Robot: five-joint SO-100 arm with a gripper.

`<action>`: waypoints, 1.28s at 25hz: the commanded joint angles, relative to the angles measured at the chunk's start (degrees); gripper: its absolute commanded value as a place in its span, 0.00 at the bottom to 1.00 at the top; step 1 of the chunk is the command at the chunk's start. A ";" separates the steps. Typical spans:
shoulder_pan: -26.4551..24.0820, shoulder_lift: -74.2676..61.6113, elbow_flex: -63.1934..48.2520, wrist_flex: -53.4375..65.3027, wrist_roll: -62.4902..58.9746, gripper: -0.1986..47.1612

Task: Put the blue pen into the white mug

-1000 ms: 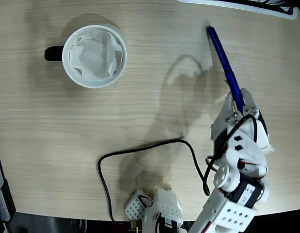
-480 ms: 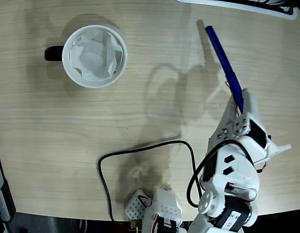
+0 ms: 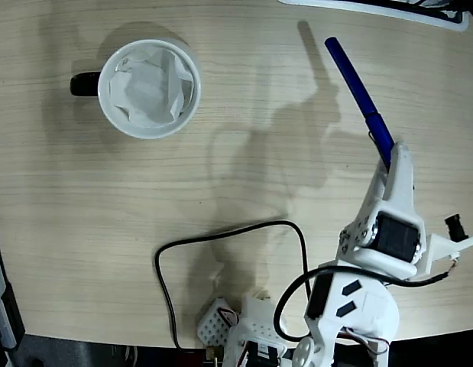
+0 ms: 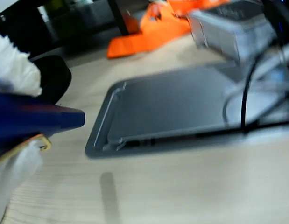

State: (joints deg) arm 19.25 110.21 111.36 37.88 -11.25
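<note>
At the right of the fixed view, the white arm's claw (image 3: 390,159) is clenched on the lower end of the blue pen (image 3: 357,89), which slants up and to the left and appears lifted clear of the wooden tabletop (image 3: 244,99), to judge by the shadows cast well to its left. The white mug (image 3: 150,89), paper-lined and with its black handle pointing left, stands well apart at the upper left. A black cable (image 3: 221,233) loops across the tabletop near the arm's base. The step in hand is judged to be the carry, with the grasp made and the lift under way. The next move calls for swinging the pen leftward over the mug's mouth and tipping it nearer upright before letting go. The fingertips themselves are visible at the pen's lower end here.

In the wrist view, the blue pen (image 4: 37,119) fills the left edge, blurred, held between white claw parts above and below it. Beyond lies a dark flat tray (image 4: 181,107), with orange objects (image 4: 149,23) behind it that cannot be identified. The mug is out of frame, and the whole picture is soft with blur.
</note>
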 commanded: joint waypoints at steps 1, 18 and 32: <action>-0.70 5.54 1.76 -2.99 -8.79 0.01; -10.63 12.48 9.05 -34.98 -39.99 0.01; -28.39 32.26 31.29 -39.90 -55.02 0.01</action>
State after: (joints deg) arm -6.77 136.93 139.75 -0.62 -63.19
